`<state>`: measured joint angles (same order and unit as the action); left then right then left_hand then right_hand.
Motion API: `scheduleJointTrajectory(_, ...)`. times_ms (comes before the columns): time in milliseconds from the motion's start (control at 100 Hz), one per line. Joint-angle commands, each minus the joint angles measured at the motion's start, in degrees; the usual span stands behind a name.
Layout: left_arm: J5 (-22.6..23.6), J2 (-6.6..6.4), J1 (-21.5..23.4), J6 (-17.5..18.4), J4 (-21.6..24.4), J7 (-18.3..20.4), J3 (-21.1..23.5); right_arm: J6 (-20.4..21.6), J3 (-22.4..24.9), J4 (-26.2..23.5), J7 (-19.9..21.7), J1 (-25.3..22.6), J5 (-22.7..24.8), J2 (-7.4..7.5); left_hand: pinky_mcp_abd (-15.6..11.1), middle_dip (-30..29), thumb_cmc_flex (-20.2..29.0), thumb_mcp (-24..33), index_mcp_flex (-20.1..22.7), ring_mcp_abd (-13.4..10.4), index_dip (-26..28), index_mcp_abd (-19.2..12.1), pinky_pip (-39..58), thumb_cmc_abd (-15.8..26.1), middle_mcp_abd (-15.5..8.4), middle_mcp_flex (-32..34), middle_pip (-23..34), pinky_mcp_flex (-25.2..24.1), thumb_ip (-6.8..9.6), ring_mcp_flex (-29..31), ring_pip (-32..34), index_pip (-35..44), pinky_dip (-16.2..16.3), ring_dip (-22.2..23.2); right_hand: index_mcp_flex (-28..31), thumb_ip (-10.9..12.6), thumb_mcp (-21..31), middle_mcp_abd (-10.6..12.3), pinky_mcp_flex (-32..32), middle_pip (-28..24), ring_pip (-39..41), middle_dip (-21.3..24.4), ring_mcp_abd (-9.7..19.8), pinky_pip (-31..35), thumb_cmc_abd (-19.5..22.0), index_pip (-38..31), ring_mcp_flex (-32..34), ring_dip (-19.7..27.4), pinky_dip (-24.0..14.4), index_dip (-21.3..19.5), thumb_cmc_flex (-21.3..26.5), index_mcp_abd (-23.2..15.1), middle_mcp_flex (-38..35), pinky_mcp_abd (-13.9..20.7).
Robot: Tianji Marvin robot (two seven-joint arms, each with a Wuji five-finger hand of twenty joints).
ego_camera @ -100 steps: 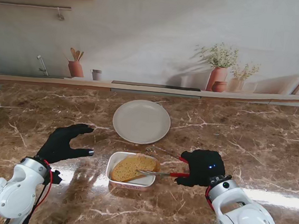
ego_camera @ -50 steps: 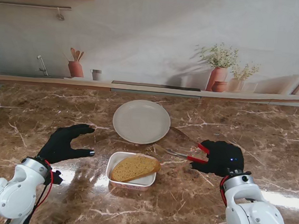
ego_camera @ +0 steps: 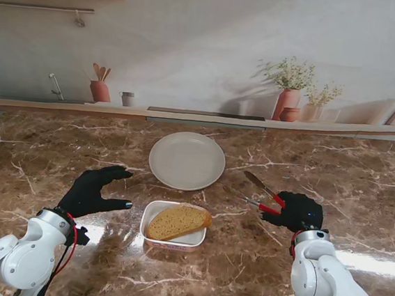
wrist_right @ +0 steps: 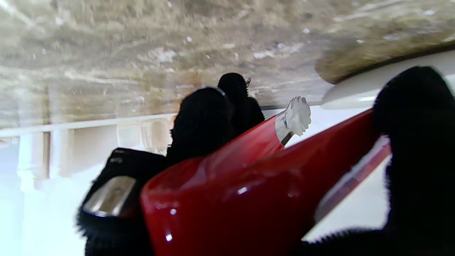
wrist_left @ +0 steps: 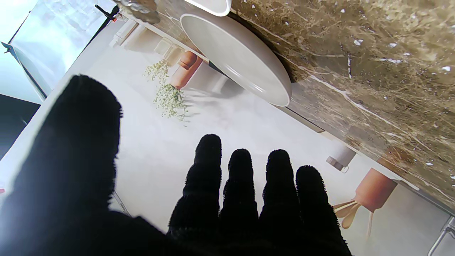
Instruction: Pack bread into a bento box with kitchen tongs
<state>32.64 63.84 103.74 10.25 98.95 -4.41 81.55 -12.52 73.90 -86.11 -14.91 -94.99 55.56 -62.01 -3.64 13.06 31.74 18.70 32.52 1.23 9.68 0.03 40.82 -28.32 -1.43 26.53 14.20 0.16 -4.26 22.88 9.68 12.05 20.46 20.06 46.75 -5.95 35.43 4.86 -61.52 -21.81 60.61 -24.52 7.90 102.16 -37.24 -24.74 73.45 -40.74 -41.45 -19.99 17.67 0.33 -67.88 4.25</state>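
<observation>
A brown slice of bread (ego_camera: 178, 221) lies in the white bento box (ego_camera: 148, 234) near the table's middle. My right hand (ego_camera: 299, 211) is shut on the red-handled tongs (ego_camera: 262, 193), to the right of the box; the metal tips point away from me toward the plate, with nothing between them. The tongs' red handles (wrist_right: 249, 185) fill the right wrist view. My left hand (ego_camera: 94, 189) hovers open just left of the box, its spread black fingers (wrist_left: 241, 188) seen in the left wrist view.
A round white plate (ego_camera: 186, 160) with nothing on it sits beyond the box, also visible as the plate (wrist_left: 241, 57) in the left wrist view. A backdrop with pots and a shelf edge (ego_camera: 200, 118) bounds the far side of the marble table.
My right hand pulled the tongs off the bread and moved right, then swung the tips away from me. The bread stayed in the box. My left hand edged slightly toward the box.
</observation>
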Motion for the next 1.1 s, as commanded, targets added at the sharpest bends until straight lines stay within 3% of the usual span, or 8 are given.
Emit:
scheduleJointTrajectory(0, -0.18, 0.14, -0.04, -0.29, -0.01, 0.08, -0.47, -0.84, -0.53, 3.19, 0.93, 1.49, -0.76, -0.96, -2.88, -0.31, -1.69, 0.89, 0.00, -3.16, 0.35, -0.72, -1.85, 0.23, -1.50, -1.58, -0.45, -1.14, 0.58, -2.45, -1.71, 0.12, -1.01, -0.51, 0.71, 0.86, 1.84, -1.13, 0.16, -0.77, 0.04, -0.43, -0.82, 5.32, 1.53, -0.43, 1.92, 0.07, -1.26, -0.87, -2.11, -1.21, -0.25, 3.20)
scheduleJointTrajectory(150, -0.25, 0.11, -0.14, -0.38, 0.08, 0.21, -0.75, -1.85, -3.66, 8.75, -1.11, 5.27, -2.71, -1.37, -2.89, -0.32, -1.60, 0.82, -0.06, -3.17, 0.32, -0.65, -1.91, 0.24, -1.43, -1.66, -0.48, -1.16, 0.62, -2.53, -1.75, 0.06, -1.04, -0.54, -0.31, 0.84, 2.33, -0.97, 1.24, -0.61, -0.94, -0.06, -1.15, 4.89, 1.68, -0.12, 0.72, 0.42, -0.89, -0.61, -3.14, -1.12, 0.79, 2.73)
scheduleJointTrajectory(310, 0.26, -0.02, 0.11, -0.36, 0.38, 0.69, -0.23, -3.37, -5.98, 11.17, -1.15, 7.56, -3.46, -1.51, -2.89, -0.33, -1.57, 0.71, -0.08, -3.22, 0.32, -0.62, -1.96, 0.30, -1.44, -1.69, -0.49, -1.14, 0.64, -2.52, -1.77, 0.05, -1.06, -0.56, -3.22, 1.29, 4.60, -1.10, 4.53, -0.18, -2.89, 0.51, -1.49, 2.95, 1.55, 0.96, -2.60, 0.44, -0.85, -0.16, -5.58, -0.44, 3.98, 2.29)
scheduleJointTrajectory(430, 0.45, 0.00, 0.62, -0.51, 0.97, 0.55, 0.10, -5.41, -7.29, 11.45, 0.75, 8.40, -3.64, -1.37, -2.89, -0.32, -1.48, 0.69, -0.04, -3.12, 0.32, -0.61, -2.01, 0.24, -1.41, -1.69, -0.46, -1.14, 0.66, -2.53, -1.75, 0.06, -1.08, -0.55, -8.13, 1.38, 6.17, -1.16, 12.05, 1.27, -7.84, 1.19, -2.47, -2.41, 1.41, 3.33, -9.62, 1.14, -0.57, 0.22, -8.00, 0.20, 10.10, 0.75)
scheduleJointTrajectory(520, 0.49, -0.01, 1.33, -0.78, 1.85, 0.73, 0.40, -7.06, -7.98, 11.01, 3.35, 8.61, -3.84, -1.14, -2.89, -0.32, -1.53, 0.65, -0.09, -3.10, 0.30, -0.63, -2.02, 0.24, -1.40, -1.68, -0.45, -1.13, 0.65, -2.55, -1.73, 0.03, -1.09, -0.53, -13.07, 1.30, 7.05, -1.17, 20.06, 2.36, -13.77, 2.03, -3.30, -9.84, 1.86, 6.35, -16.14, 1.86, -2.03, -0.34, -9.85, 0.65, 16.28, -1.53)
scheduleJointTrajectory(680, 0.50, 0.01, 1.99, -1.08, 2.62, 0.74, 0.59, -7.77, -7.96, 9.94, 6.02, 8.20, -3.69, -0.77, -2.86, -0.32, -1.61, 0.63, 0.01, -3.16, 0.31, -0.58, -2.09, 0.24, -1.41, -1.64, -0.45, -1.16, 0.63, -2.54, -1.70, 0.05, -1.12, -0.52, -18.35, 1.55, 7.77, -1.11, 31.67, 3.21, -24.66, 3.01, -4.49, -27.19, 2.95, 9.61, -24.73, 5.76, -0.21, -1.58, -11.82, 0.85, 23.52, -5.82)
scheduleJointTrajectory(890, 0.51, 0.02, 2.24, -1.16, 2.92, 0.68, 0.61, -7.44, -5.88, 6.90, 9.10, 6.11, -3.44, -0.35, -2.83, -0.31, -1.65, 0.67, -0.10, -3.17, 0.30, -0.59, -2.43, 0.05, -1.46, -1.72, -0.45, -1.15, 0.59, -2.69, -1.74, 0.01, -1.29, -0.54, -22.78, 1.61, 8.37, -1.66, 42.81, 6.34, -40.39, 5.56, -7.36, -50.08, 3.97, 13.22, -35.89, 15.11, 7.21, -2.89, -14.14, 1.22, 31.83, -8.73)
scheduleJointTrajectory(1090, 0.19, 0.06, 2.15, -0.94, 2.84, 0.58, 0.34, -3.92, -1.55, 0.92, 9.51, 2.11, -2.00, -0.19, -2.76, -0.35, -1.71, 0.57, -0.27, -3.18, 0.18, -0.45, -2.66, 0.11, -1.48, -1.97, -0.54, -1.19, 0.56, -2.90, -1.84, -0.22, -1.39, -0.60, -25.10, 1.65, 9.06, -2.90, 47.63, 11.33, -51.42, 11.21, -8.76, -62.56, 5.10, 15.96, -42.08, 24.50, 15.43, -3.26, -16.55, 2.53, 36.55, -7.95)
